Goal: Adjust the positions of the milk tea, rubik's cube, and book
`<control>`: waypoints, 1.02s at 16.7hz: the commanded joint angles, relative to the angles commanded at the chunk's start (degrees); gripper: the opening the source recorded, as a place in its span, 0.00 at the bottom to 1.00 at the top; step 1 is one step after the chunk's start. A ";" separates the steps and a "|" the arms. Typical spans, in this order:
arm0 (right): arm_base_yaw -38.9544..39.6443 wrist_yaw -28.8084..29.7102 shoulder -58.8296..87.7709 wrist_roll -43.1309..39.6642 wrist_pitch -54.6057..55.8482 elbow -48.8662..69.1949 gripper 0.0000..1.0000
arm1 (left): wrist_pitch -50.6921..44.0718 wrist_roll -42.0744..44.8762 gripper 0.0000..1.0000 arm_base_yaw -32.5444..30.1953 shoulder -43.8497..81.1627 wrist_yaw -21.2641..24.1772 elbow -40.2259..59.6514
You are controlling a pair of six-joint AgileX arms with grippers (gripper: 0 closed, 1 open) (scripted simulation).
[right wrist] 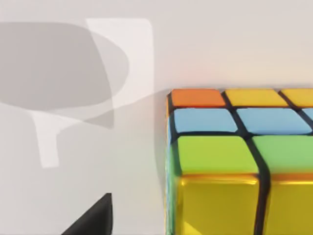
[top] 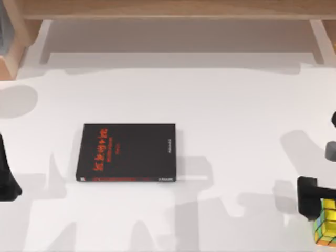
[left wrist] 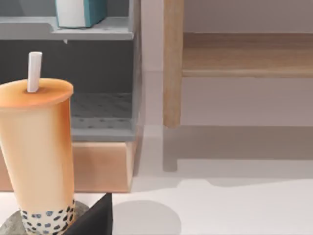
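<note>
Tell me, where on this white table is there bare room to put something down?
Widest bare patch: between the black book and the right gripper beside the rubik's cube. Another bare strip runs between that book and the wooden shelf behind. Crowded: the table's right edge, and the left corner with the milk tea near the left arm.

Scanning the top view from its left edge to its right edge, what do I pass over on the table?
Left arm → black book with red lettering → right arm's end effector, right at the rubik's cube.
</note>
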 joint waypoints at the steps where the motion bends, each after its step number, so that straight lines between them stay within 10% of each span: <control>1: 0.00 0.00 0.00 0.00 0.00 0.00 1.00 | 0.00 0.00 1.00 0.00 0.00 0.00 0.00; 14: 0.00 0.00 0.00 0.00 0.00 0.00 0.02 | 0.00 0.00 1.00 0.00 0.00 0.00 0.00; 17: 0.00 0.00 0.00 0.00 0.00 0.00 0.00 | 0.00 0.00 1.00 0.00 0.00 0.00 0.00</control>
